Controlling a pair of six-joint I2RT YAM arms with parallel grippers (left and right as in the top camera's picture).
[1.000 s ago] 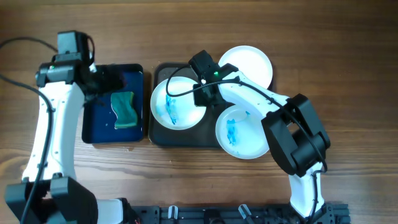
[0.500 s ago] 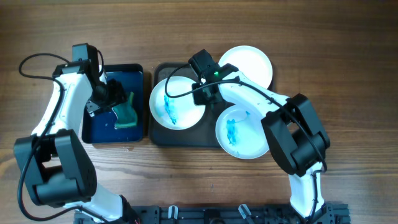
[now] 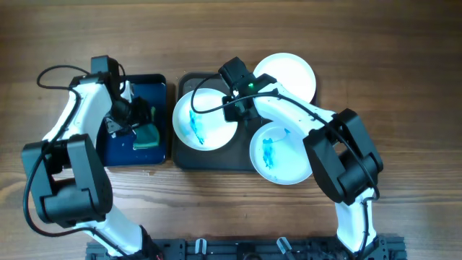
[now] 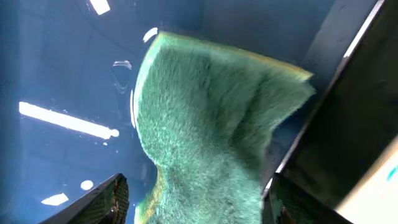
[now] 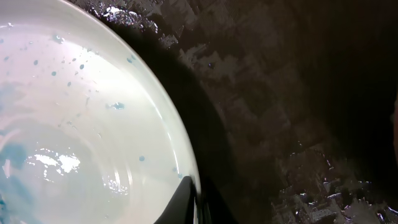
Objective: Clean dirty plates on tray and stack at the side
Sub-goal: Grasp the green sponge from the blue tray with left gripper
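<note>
Three white plates show in the overhead view. The left plate, streaked blue, lies on the dark grey tray. My right gripper is shut on its right rim; the right wrist view shows a finger over the rim of the plate. A second smeared plate overhangs the tray's front right. A third plate at the back right shows no smears. My left gripper is open, its fingers straddling the green sponge.
The small black tray with a blue bottom stands left of the grey tray and holds the sponge. Its right wall is close beside my left gripper. Bare wooden table surrounds both trays.
My left arm has swung in over the small tray and come down around the sponge, which still lies where it was. The right arm and the plates have not moved.
</note>
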